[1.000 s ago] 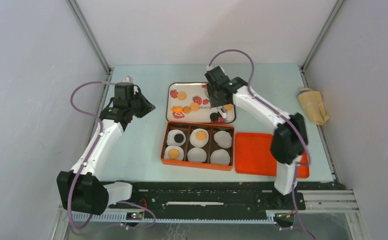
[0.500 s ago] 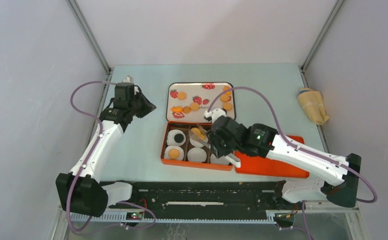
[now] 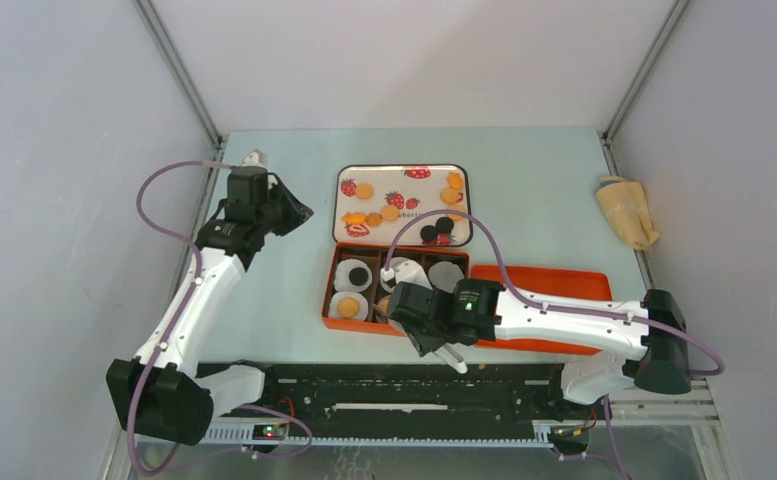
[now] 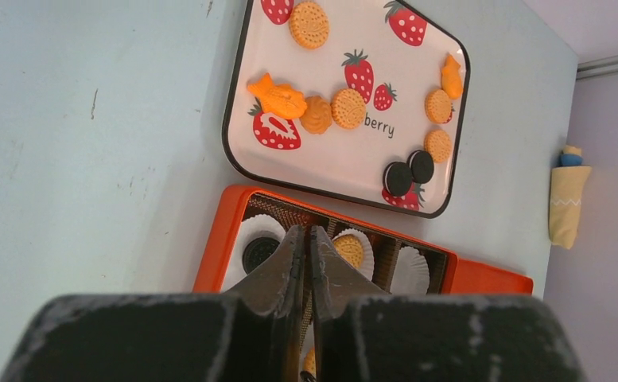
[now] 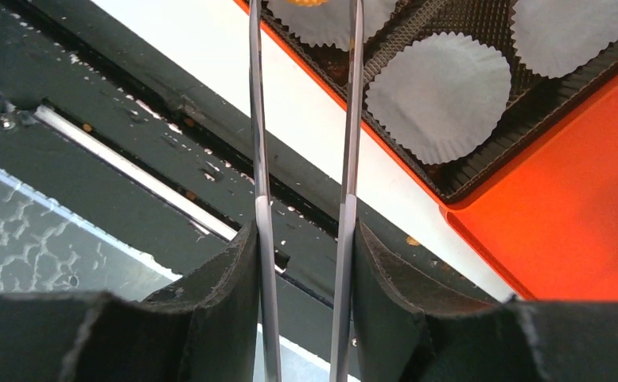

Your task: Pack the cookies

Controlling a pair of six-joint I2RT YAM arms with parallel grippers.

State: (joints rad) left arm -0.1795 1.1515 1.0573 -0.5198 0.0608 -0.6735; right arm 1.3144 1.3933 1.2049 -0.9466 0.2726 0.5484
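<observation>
top view, my left gripper [image 3: 302, 212]: hangs over the bare table [image 3: 264, 300] at the left of the frame, just left of the strawberry tray [image 3: 404, 180]; too small here to read the fingers
top view, my right gripper [image 3: 390, 302]: low centre of the frame, my arm lying across the orange lid [image 3: 564, 280]; tips at the near row of the orange box [image 3: 326, 292], a golden speck [image 3: 384, 303] right at them
top view, cookies: most lie loose on the tray, golden ones [image 3: 364, 190] spread over it, black ones [image 3: 429, 233] at its lower right; in the box a black one [image 3: 359, 273] sits in the upper left cup, a golden one [image 3: 347, 306] in the lower left cup
top view, far right: a yellow cloth [image 3: 626, 210] near the table edge
left wrist view, my left gripper [image 4: 306, 237]: fingers [image 4: 285, 267] pressed together, only a hairline slit between them
left wrist view, cookies: loose on the tray [image 4: 329, 48] in the upper half; below it the box [image 4: 218, 247], a black cookie [image 4: 258, 252] in its left cup, a golden one [image 4: 351, 249] in the middle cup
right wrist view, my right gripper [image 5: 304, 12]: fingers [image 5: 255, 119] are two thin blades, parallel, a gap between them, running out of the top edge
right wrist view, cookie: the lower edge of a golden one [image 5: 307, 2] shows between the blades at the very top, over a paper cup [image 5: 385, 16]; whether i pinch it or it lies in the cup i cannot tell
right wrist view, around: another white paper cup [image 5: 441, 95] right of the blades; lid [image 5: 576, 199] at lower right; black rail [image 5: 130, 159] at left
</observation>
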